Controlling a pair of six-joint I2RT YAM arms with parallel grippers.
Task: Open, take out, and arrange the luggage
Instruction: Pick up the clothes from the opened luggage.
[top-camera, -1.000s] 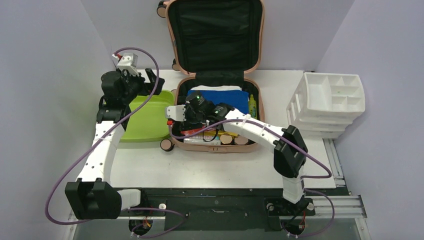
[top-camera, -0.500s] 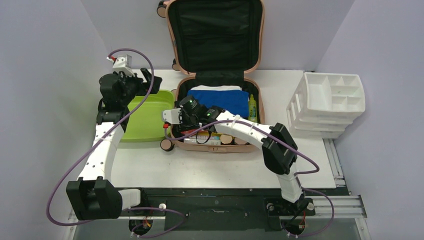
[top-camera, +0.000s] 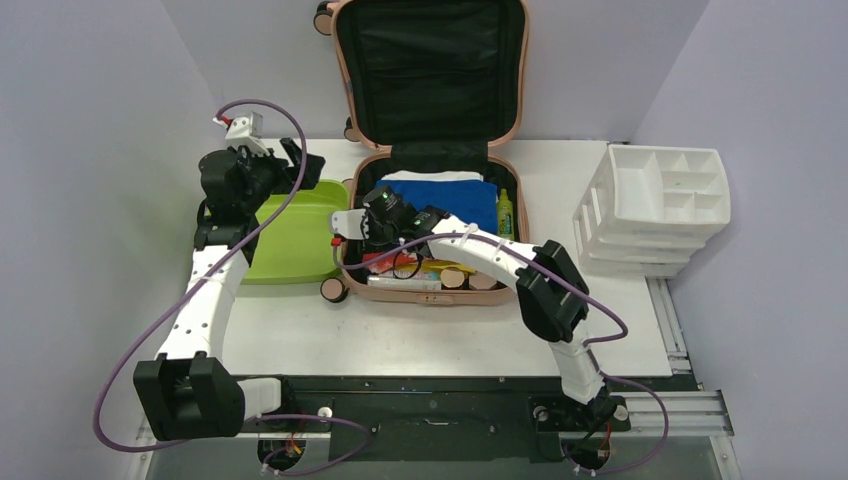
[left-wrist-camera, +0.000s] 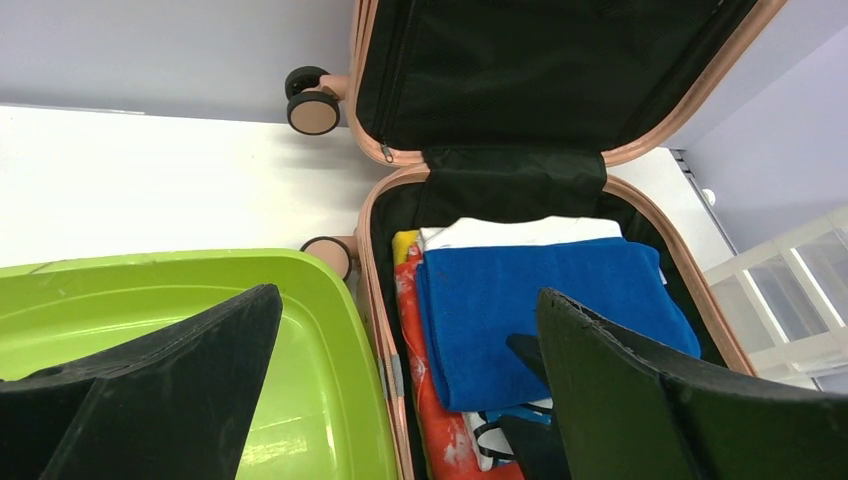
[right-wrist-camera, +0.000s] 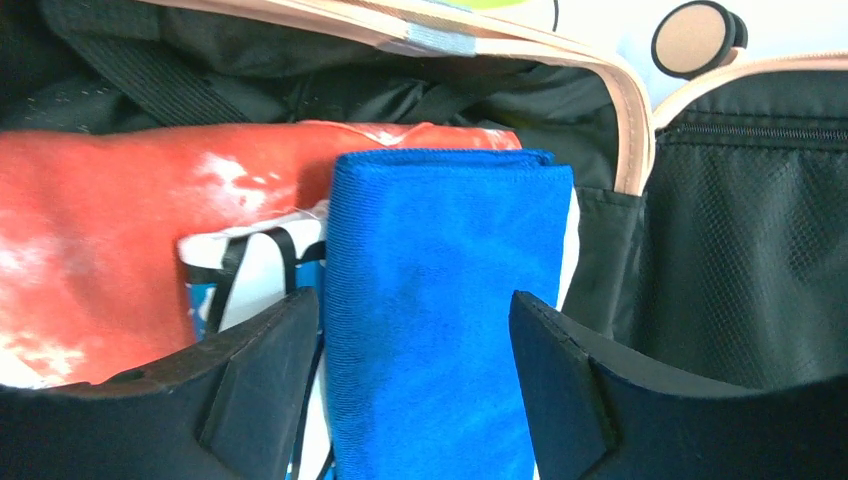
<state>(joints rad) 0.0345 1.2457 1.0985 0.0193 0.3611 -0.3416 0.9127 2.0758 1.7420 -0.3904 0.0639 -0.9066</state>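
The luggage (top-camera: 430, 70) lies open at the far middle of the worktop (top-camera: 400, 330). Its base is flat and its lid stands upright against the back wall, showing black lining. The salmon-pink shell looks stiff and bulky, and with its caster wheels (left-wrist-camera: 313, 105) sticking out sideways it would probably slide rather than roll if pushed. It is better left where it is and emptied piece by piece.

A folded blue towel (right-wrist-camera: 430, 300) lies on top inside the base, over something white. It should be light, soft and limp, and it will likely sag and come unfolded if lifted by a single layer. The best hold is across the thick folded end, pinching all the layers together.

Along the suitcase's left wall beside the towel sits a glossy orange-red packet (right-wrist-camera: 120, 200), which looks slippery. A white printed item (right-wrist-camera: 250, 270) is partly tucked between the two. A yellow-green bottle (top-camera: 505, 212) stands by the suitcase's right wall.

The right gripper (right-wrist-camera: 412, 305) is down inside the base, with one jaw on each side of the towel's folded end. The jaws stand apart, and the cloth shows no bunching that would indicate a squeeze.

The left gripper (left-wrist-camera: 407, 292) hovers with its jaws spread wide and nothing between them, above the lime-green tub (top-camera: 300, 240) just left of the suitcase. A white drawer organizer (top-camera: 665, 200) sits well to the suitcase's right.
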